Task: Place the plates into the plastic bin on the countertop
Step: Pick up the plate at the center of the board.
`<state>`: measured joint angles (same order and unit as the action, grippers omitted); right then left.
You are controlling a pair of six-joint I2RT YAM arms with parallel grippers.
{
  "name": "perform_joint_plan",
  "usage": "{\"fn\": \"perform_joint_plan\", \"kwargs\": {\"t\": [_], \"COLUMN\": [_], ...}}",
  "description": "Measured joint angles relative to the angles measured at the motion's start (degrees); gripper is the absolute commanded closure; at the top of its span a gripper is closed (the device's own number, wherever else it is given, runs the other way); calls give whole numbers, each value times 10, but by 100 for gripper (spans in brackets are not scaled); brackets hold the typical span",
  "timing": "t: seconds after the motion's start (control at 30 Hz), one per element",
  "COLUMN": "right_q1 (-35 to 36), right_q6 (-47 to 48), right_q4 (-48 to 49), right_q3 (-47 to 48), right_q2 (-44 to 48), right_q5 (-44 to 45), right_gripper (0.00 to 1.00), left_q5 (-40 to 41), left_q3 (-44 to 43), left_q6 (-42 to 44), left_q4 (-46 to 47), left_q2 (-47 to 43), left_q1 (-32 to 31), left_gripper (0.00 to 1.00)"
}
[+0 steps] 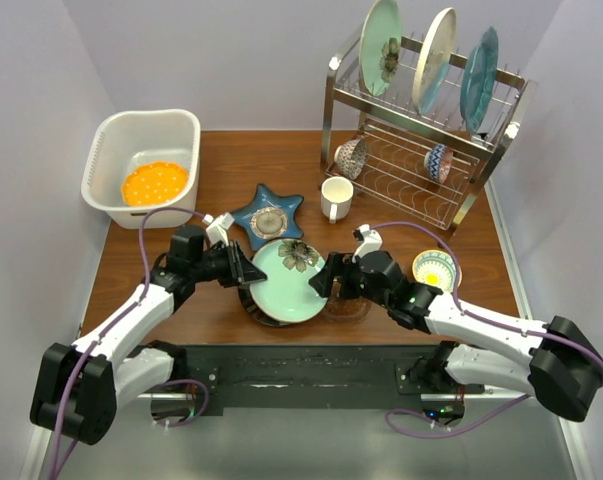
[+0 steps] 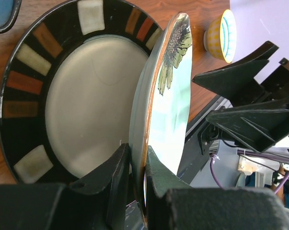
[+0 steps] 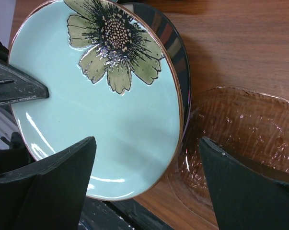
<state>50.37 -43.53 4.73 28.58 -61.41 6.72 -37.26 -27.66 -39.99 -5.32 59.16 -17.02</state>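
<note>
My left gripper is shut on the left rim of the pale green flower plate, which is tilted up over the black-rimmed cream plate on the countertop. In the left wrist view my gripper pinches the green plate edge-on above the cream plate. My right gripper is open at the plate's right edge; in its view the jaws straddle the green plate without touching it. The white bin holds an orange plate. The blue star dish lies nearby.
A steel wire rack at the back right holds three upright plates and two small bowls. A white mug stands before it. A yellow bowl sits at the right. A clear glass dish lies beside the green plate.
</note>
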Motion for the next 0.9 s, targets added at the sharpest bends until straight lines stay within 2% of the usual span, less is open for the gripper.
{"fn": "perform_joint_plan", "kwargs": {"t": [0.5,0.9], "right_q1": [0,0], "right_q6": [0,0], "right_q4": [0,3], "right_q3": [-8,-8], "right_q2": [17,7], "right_q5": [2,0], "right_gripper": [2,2], "left_q5": [5,-12], "left_q3": [-35,-70], "left_q6": [25,66], "left_q4": [-50,-107], "left_q2": [-3,-9], "left_q1": [21,100], "left_gripper": [100,100]}}
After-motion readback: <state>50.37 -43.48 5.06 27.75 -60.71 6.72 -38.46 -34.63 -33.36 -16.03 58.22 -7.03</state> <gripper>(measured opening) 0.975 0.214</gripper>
